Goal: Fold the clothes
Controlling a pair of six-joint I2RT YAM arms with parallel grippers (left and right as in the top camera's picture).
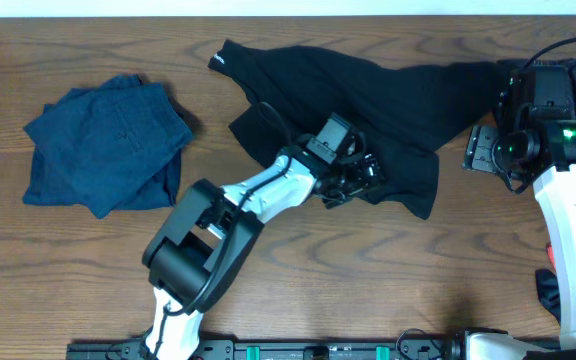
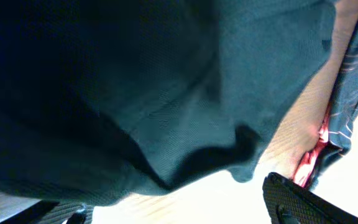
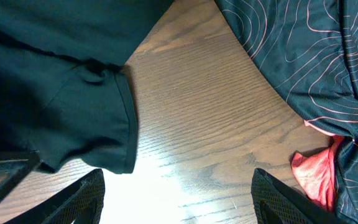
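The folded blue garment sits at the far left of the desk and looks done. The black shirt lies rumpled mid-desk. The left hand is at its lower hem, fingers spread, gripping nothing. The right hand is spread too, over bare wood just beside the sleeve cuff. I'd pinch the hem and cuff cleanly, then pull them apart to flatten the shirt before any fold. Stay clear of the patterned garment on the right.
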